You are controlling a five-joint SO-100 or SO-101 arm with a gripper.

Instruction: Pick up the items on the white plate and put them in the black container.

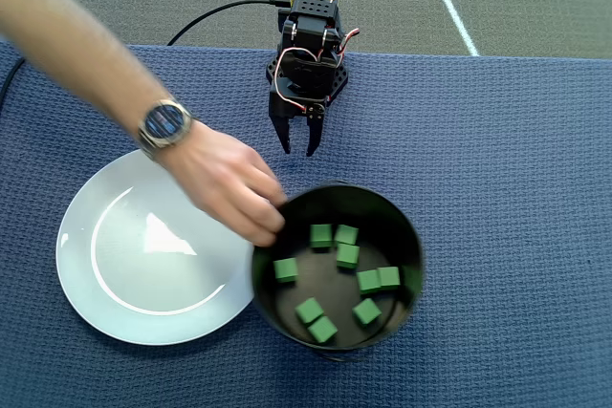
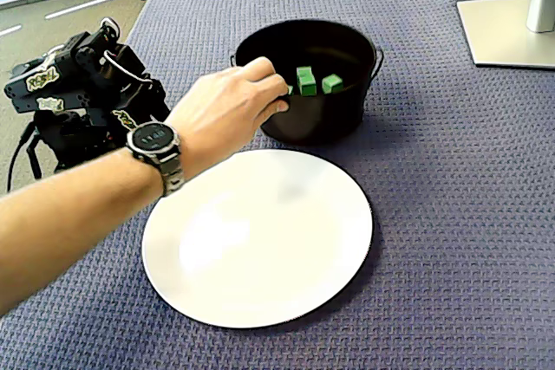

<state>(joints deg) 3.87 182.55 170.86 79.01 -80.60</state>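
Several green cubes point(image 1: 330, 236) point(image 2: 305, 81) lie inside the black container point(image 1: 413, 241) point(image 2: 342, 119), which stands right of the white plate point(image 1: 115, 274) point(image 2: 260, 240). No cubes are on the plate. A person's hand point(image 1: 234, 193) point(image 2: 225, 110) with a wristwatch grips the container's near-left rim. In the overhead view my gripper point(image 1: 297, 148) sits folded at the back of the cloth, pointing at the container, a hand's width from its rim. Its jaws are slightly open with nothing between them. In the fixed view the person's wrist hides my fingertips; only the arm body point(image 2: 78, 84) shows.
A blue woven cloth point(image 1: 516, 169) covers the table. The person's forearm point(image 1: 67, 40) crosses from the upper left over the plate's edge. A black cable point(image 1: 215, 14) runs off behind the arm's base. A monitor stand's foot point(image 2: 507, 32) sits at the far right.
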